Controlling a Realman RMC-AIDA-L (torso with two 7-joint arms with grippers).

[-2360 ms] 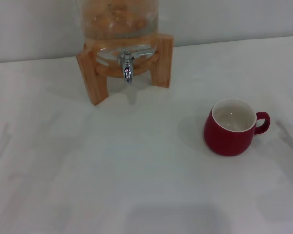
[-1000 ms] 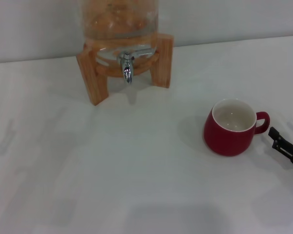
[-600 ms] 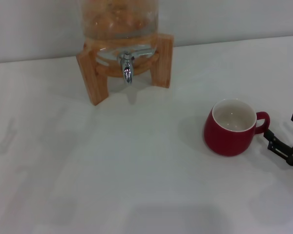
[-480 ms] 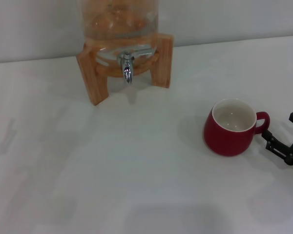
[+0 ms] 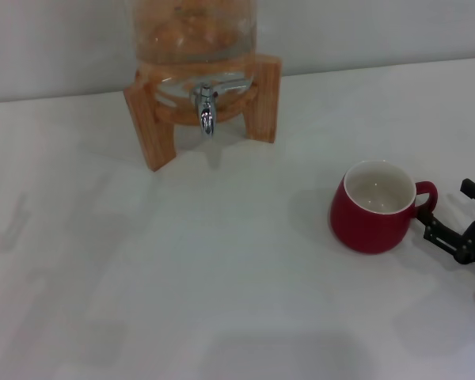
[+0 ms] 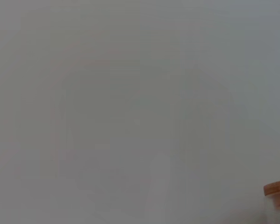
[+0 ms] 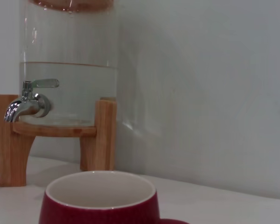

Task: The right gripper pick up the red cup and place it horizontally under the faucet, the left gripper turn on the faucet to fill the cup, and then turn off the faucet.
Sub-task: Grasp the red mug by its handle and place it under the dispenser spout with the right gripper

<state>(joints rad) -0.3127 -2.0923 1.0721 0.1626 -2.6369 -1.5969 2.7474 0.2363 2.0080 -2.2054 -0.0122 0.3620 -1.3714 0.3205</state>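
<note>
The red cup (image 5: 374, 210) stands upright on the white table at the right, white inside, its loop handle pointing right. My right gripper (image 5: 449, 210) is open at the right edge of the head view, its black fingers just to the right of the handle, close to it. The right wrist view shows the cup's rim (image 7: 100, 198) close up. The chrome faucet (image 5: 205, 108) hangs from the glass jar (image 5: 191, 32) on its wooden stand at the back; in the right wrist view the faucet (image 7: 28, 99) has its lever level. My left gripper is out of view.
The wooden stand (image 5: 147, 127) is on the table (image 5: 182, 269) near the back wall. The left wrist view shows only grey wall and a wooden lid edge (image 6: 277, 188).
My right gripper has come in from the right edge toward the cup, its fingers now beside the handle. The cup and faucet have not moved.
</note>
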